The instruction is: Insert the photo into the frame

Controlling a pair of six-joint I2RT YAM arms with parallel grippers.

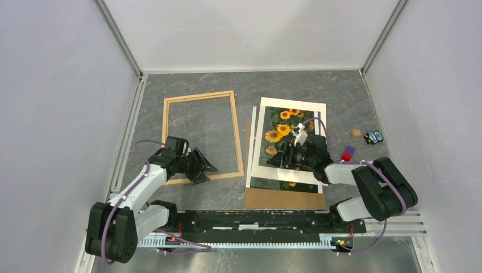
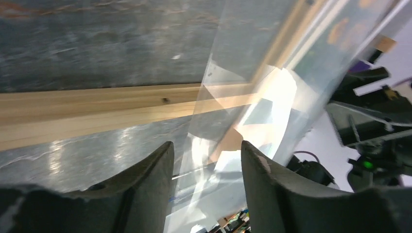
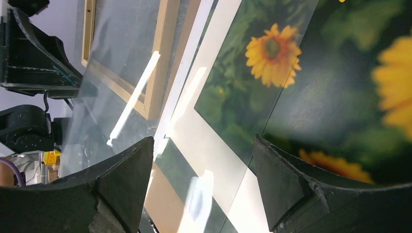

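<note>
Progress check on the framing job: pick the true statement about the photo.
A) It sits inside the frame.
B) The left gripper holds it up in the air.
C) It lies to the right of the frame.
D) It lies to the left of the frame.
C: the photo lies right of the frame, whose opening holds no print.

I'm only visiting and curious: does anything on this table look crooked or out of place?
Yes. Right of the wooden frame, the pile is askew: the flower photo sits twisted against the white mat, and a brown board pokes out beneath at the near edge.
</note>
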